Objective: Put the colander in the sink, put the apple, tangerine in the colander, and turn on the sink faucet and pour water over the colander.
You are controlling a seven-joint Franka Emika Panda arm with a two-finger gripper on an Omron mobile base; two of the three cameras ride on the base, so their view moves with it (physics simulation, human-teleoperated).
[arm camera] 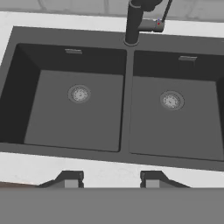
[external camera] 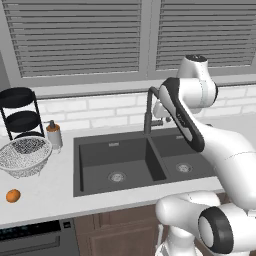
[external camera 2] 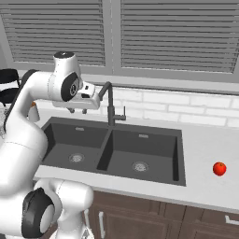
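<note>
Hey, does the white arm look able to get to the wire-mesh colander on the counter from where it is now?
Probably yes. The round white-grey wire-mesh colander sits open-topped on the white counter left of the dark double-basin sink, with nothing above it. The black tiered rack and white pump bottle stand close behind, so approaching from above or the front seems safest.

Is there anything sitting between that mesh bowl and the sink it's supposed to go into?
Nothing visible. The colander sits on the counter left of the sink; the white pump bottle stands behind that path, not across it.
</note>
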